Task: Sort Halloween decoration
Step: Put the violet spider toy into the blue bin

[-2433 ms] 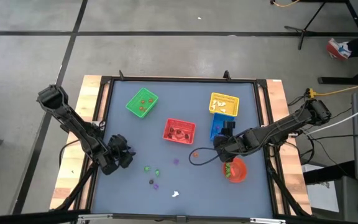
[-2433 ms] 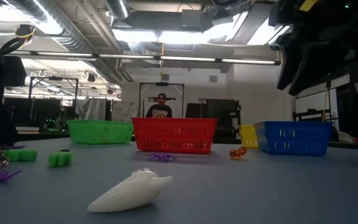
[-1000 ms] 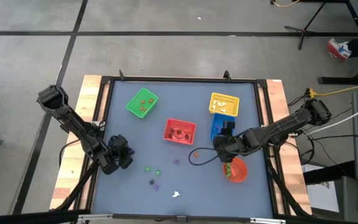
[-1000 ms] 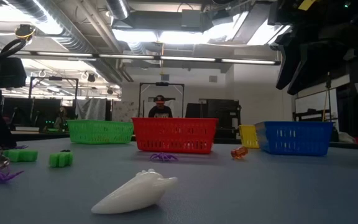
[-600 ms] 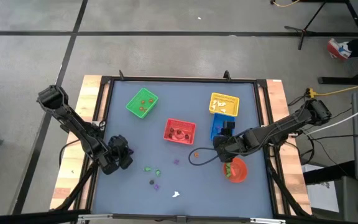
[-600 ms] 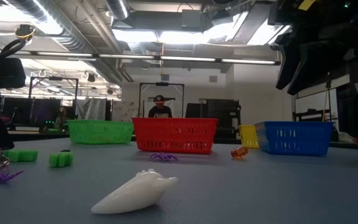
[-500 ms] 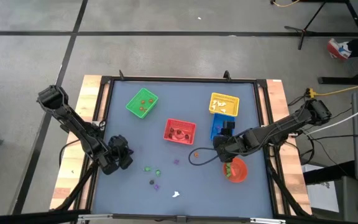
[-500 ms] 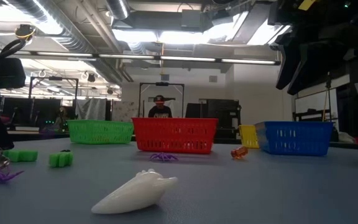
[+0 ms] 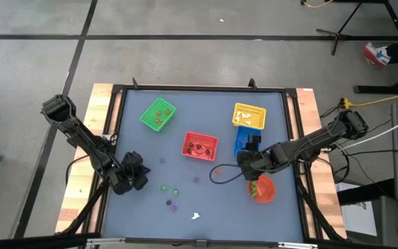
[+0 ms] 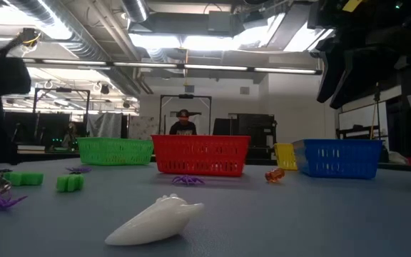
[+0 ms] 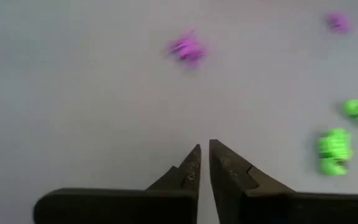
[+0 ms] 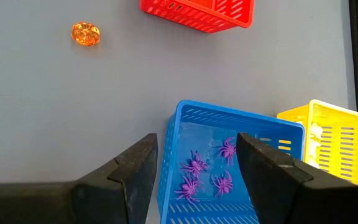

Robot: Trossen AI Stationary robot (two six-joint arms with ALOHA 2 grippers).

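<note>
The Halloween decoration lies loose on the grey table. There are two green trinkets [image 9: 170, 189], small purple ones [image 9: 171, 205], a white one [image 10: 155, 220] and an orange one [image 9: 218, 171]. Another purple trinket [image 11: 188, 48] lies past my left gripper [image 11: 204, 155], blurred in the left wrist view. That gripper is shut with nothing between its fingers, low at the table's left side [image 9: 135, 171]. My right gripper [image 12: 197, 168] hangs open over the blue basket [image 12: 229, 162], which holds several purple spiders. It touches nothing.
A green basket [image 9: 158, 114], a red basket [image 9: 199, 145] and a yellow basket [image 9: 249, 115] stand on the far half. A red bowl [image 9: 261, 188] sits by the right arm. A dark cable loop [image 9: 220, 180] lies mid-table. A person [image 10: 184, 123] stands beyond the far edge.
A purple trinket has turned up on the table just past my left gripper, toward the green basket, where none lay a second ago. It is still blurred in the left wrist view. Both arms have kept their places.
</note>
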